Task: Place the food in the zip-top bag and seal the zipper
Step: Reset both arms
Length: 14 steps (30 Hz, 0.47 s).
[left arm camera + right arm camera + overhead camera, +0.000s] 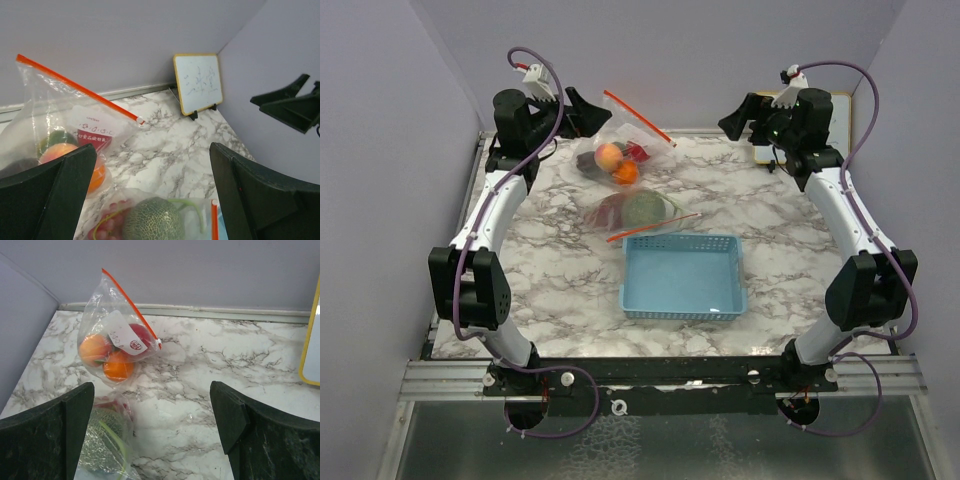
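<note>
Left claw and right claw spread wide, empty — peach, orange inside propped zip-top bag, melon bagged nearby

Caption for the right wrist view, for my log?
Open right end effector faces a standing zip-top bag holding peach and orange; netted melon bagged nearer, left.

We see a glossy marble-look table, a clear crinkly plastic zip-top bag, a rough-netted melon and a smooth plastic basket.
</note>
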{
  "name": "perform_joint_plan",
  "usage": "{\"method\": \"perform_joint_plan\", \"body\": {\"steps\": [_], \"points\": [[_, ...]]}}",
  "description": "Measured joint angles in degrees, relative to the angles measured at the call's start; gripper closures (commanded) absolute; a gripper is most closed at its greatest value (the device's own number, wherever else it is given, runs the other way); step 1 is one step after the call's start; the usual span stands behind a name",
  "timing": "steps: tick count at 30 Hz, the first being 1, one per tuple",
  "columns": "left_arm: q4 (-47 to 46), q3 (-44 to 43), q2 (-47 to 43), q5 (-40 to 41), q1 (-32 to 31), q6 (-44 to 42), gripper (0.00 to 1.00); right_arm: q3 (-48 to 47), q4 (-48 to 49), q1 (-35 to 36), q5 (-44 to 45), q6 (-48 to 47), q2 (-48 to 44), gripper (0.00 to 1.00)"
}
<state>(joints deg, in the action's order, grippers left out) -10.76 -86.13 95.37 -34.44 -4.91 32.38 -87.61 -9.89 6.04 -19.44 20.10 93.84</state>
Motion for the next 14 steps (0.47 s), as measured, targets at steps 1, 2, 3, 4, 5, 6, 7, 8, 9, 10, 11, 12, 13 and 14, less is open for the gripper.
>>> {"method": "perform_joint_plan", "body": {"steps": [1, 2, 3, 4, 5, 6, 7, 8, 9, 10, 11, 12, 13, 14], "points": [[1.31, -0.81, 0.20, 1.44, -0.02, 0.42, 0.01, 0.02, -0.11, 0.00, 0.22, 0.13, 0.00, 0.01], [4.00, -2.36, 0.52, 3.85, -0.09, 0.61, 0.01, 0.02, -0.15, 0.00, 0.44, 0.24, 0.00, 0.01], [7.28, -4.72, 1.16, 6.95, -0.24, 0.85, 0.01, 0.02, -0.28, 0.00, 0.59, 0.31, 0.00, 0.01], [10.75, -7.45, 1.95, 10.45, -0.52, 0.94, 0.01, 0.02, -0.44, 0.00, 0.76, 0.52, 0.00, 0.01], [13.92, -10.34, 2.78, 14.29, -0.70, 0.96, 0.01, 0.02, -0.57, 0.00, 0.83, 0.66, 0.00, 0.01], [16.57, -12.63, 3.43, 17.44, -0.83, 0.96, 0.01, 0.02, -0.70, 0.00, 0.94, 0.76, 0.00, 0.01], [19.28, -14.53, 3.93, 20.90, -0.87, 1.03, 0.01, 0.02, -0.87, 0.00, 1.01, 0.92, 0.00, 0.01], [21.66, -15.93, 4.20, 24.24, -0.96, 1.16, 0.01, 0.02, -0.98, 0.00, 1.03, 1.11, 0.00, 0.01], [23.52, -16.55, 4.22, 26.95, -0.96, 1.16, 0.01, 0.02, -1.07, 0.00, 1.03, 1.20, 0.00, 0.01], [24.90, -16.72, 4.22, 29.07, -0.96, 1.16, 0.01, 0.00, -1.29, 0.00, 1.03, 1.31, 0.00, 0.01], [26.40, -16.81, 4.22, 31.17, -0.98, 1.18, 0.01, 0.00, -1.44, 0.00, 1.01, 1.33, 0.00, 0.01], [27.52, -16.81, 4.31, 32.37, -0.94, 1.16, 0.01, -0.02, -1.73, 0.00, 1.01, 1.31, 0.00, 0.01], [28.74, -16.79, 4.52, 33.42, -0.94, 1.14, 0.01, -0.02, -1.95, 0.00, 0.98, 1.31, 0.00, 0.01], [29.55, -16.76, 4.74, 34.03, -0.96, 1.14, 0.01, -0.02, -2.14, 0.00, 0.98, 1.29, 0.00, 0.01]]}}
